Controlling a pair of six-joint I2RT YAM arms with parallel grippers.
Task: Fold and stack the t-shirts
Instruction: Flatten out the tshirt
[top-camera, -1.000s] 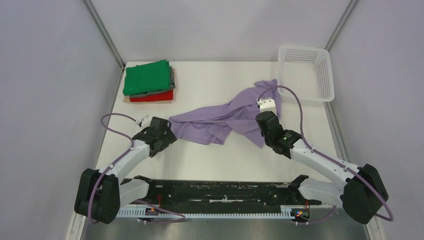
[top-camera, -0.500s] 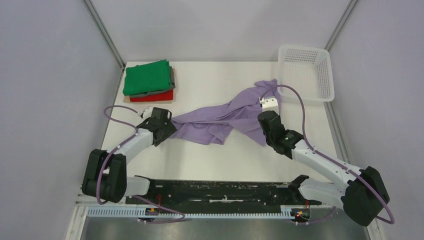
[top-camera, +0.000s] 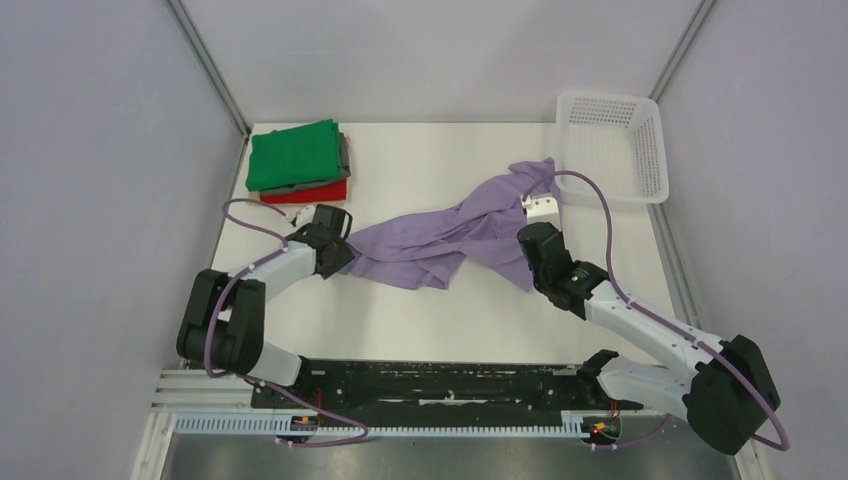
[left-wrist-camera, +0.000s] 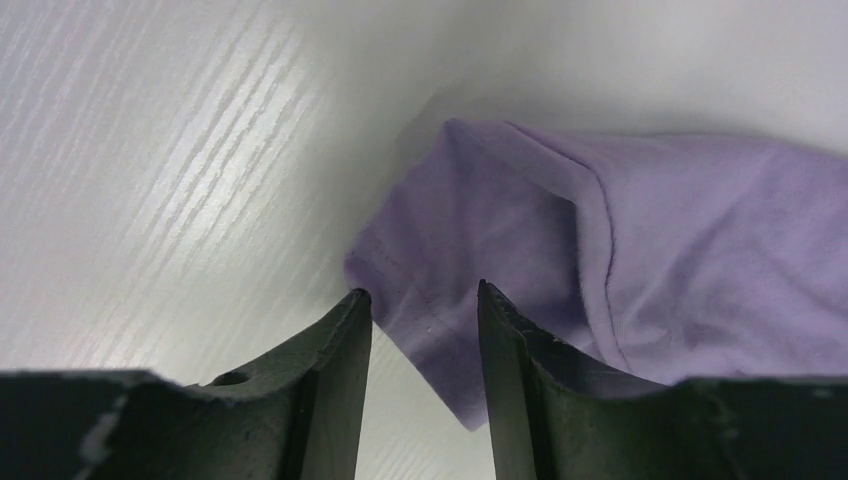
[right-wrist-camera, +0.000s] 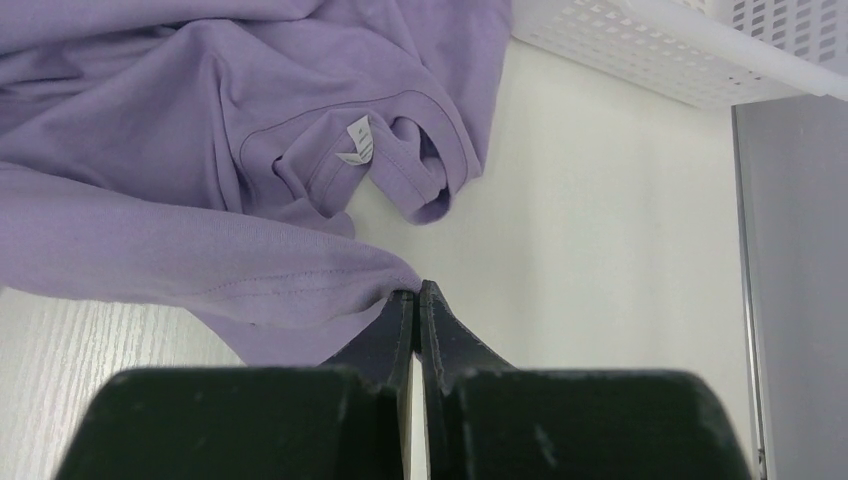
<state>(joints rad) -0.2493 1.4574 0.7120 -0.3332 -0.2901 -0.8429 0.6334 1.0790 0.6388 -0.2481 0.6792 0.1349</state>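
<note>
Left claw (left-wrist-camera: 420, 300): jaws roughly half apart, straddling the hemmed left corner of the lavender t-shirt (top-camera: 440, 235). Cloth sits in the gap and doesn't look clamped yet. Right claw (right-wrist-camera: 415, 290): jaws fully together, apparently pinching a hemmed fold at the shirt's right end, just below the collar and tag. Reads as a two-point pickup: one end is pinned and the other is being grabbed, so the crumpled shirt can be stretched flat for folding. The shirt lies bunched diagonally across the centre of the surface (top-camera: 440, 160), its upper right tip just beside the white basket (top-camera: 605, 97). The finished stack, green t-shirt (top-camera: 295, 155) over grey (top-camera: 344, 152) over red (top-camera: 305, 193), sits upper left in the top view, close to the left claw and the shirt's left end. Versus a second ago, the left claw has narrowed from wide open and moved up-right onto the corner, with its arm swung inward. Right claw, shirt lay, stack and basket are essentially unchanged.
</note>
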